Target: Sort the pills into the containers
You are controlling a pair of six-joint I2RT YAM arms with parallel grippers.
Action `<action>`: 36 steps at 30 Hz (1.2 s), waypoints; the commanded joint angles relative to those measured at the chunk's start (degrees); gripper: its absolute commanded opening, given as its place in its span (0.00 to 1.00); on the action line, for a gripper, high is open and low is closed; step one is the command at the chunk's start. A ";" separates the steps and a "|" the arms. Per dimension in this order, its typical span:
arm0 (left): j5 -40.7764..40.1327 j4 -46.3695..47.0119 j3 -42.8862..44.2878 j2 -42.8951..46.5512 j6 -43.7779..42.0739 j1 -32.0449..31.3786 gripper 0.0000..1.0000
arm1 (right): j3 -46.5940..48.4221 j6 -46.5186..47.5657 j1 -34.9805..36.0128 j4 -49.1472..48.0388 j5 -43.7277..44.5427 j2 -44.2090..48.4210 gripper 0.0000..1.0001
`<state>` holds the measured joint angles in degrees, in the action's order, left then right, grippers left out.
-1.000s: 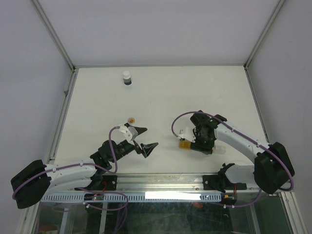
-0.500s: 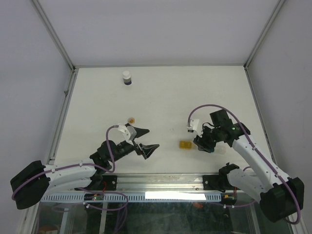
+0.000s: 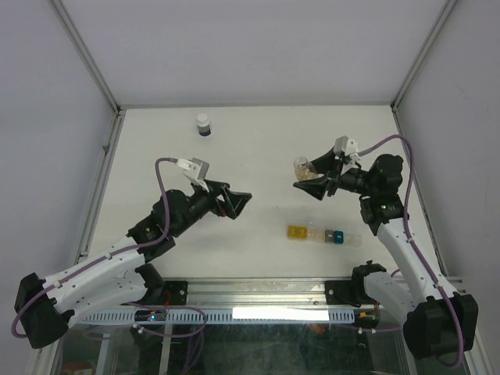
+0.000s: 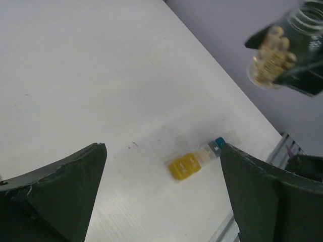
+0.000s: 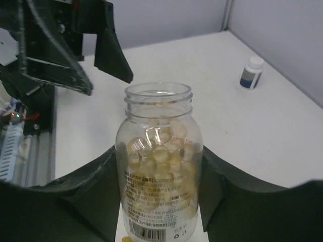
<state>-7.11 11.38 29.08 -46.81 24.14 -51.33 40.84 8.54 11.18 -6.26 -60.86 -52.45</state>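
My right gripper [image 3: 311, 184] is shut on a small clear open vial [image 3: 301, 166] and holds it upright above the table. The vial [image 5: 159, 166] is partly full of pale tan pills [image 5: 161, 151]. It also shows at the top right of the left wrist view [image 4: 272, 53]. The containers [image 3: 316, 234], a strip of yellow, clear, teal and clear compartments, lie on the table below my right gripper. In the left wrist view the containers [image 4: 194, 160] lie between my fingers. My left gripper [image 3: 237, 201] is open and empty, left of the vial and above the table.
A white-capped dark blue bottle [image 3: 203, 125] stands at the far left of the table and shows in the right wrist view [image 5: 251, 72]. The left arm's gripper [image 5: 75, 45] faces the vial. Metal frame rails run along the table's sides.
My right gripper has left the containers, risen toward the table's far side and now holds the vial. My left arm has reached forward and up. The small orange thing beside it no longer shows.
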 commanded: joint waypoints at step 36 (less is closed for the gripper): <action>-7.07 -41.17 35.41 -50.30 -9.31 23.21 0.71 | -9.46 -26.01 -4.19 -22.59 -2.82 9.50 0.00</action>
<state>-15.97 -30.65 61.17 -95.90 16.64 -28.75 29.10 -17.02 7.03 -28.08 -64.34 -42.87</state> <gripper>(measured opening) 0.737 0.549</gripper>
